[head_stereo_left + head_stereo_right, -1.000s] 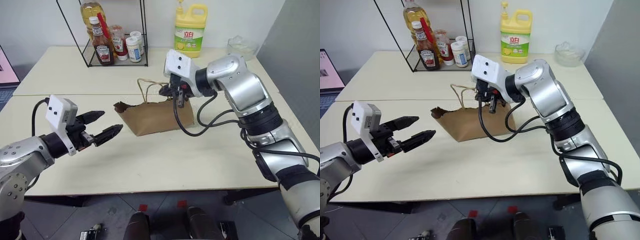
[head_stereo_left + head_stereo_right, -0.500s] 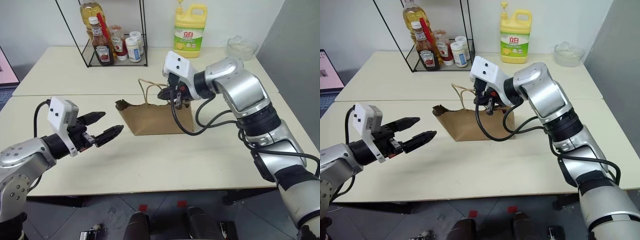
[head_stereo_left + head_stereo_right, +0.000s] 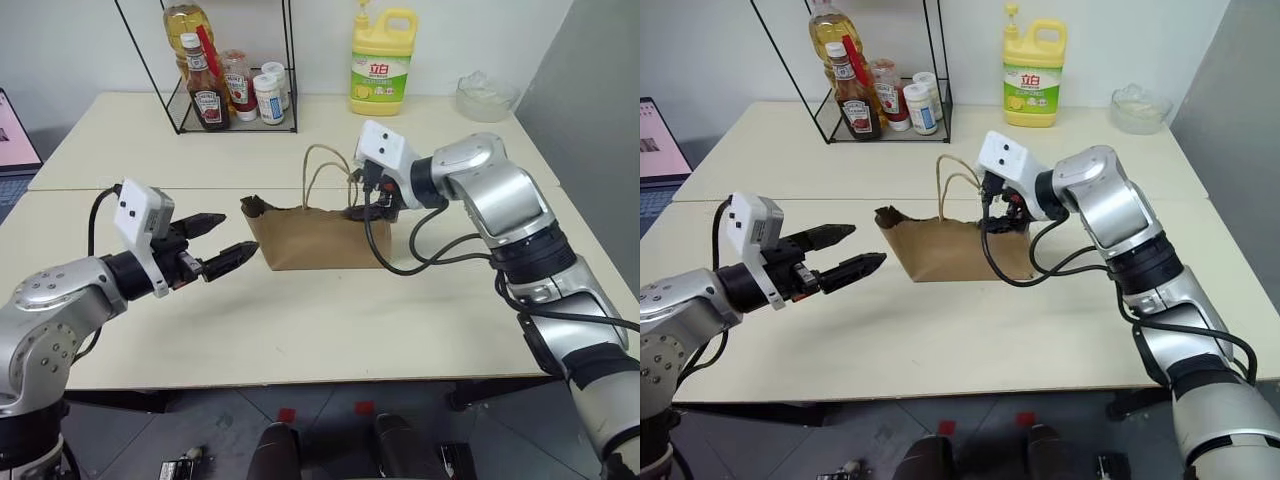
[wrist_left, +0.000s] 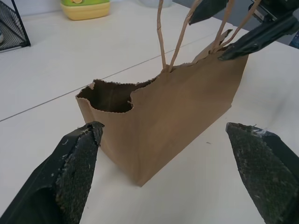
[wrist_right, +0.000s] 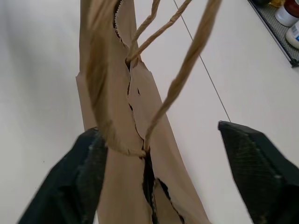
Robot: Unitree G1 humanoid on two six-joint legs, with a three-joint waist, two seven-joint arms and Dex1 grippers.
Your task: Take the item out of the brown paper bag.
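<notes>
Right gripper (image 5: 154, 177) hung spread-fingered over the brown paper bag (image 3: 315, 238) (twine handles between its fingers), left gripper (image 3: 222, 240) likewise open.

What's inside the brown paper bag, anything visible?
Nothing identifiable. The brown paper bag stands upright on the table; through its torn open mouth the left wrist view shows dark inner paper wall. The bag's walls cover whatever sits lower down.

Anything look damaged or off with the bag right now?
Yes. The bag has a ragged, torn rim: a jagged notch at the open end facing the left hand, and splits along the top edge near the handles by the right hand. It stands upright.
</notes>
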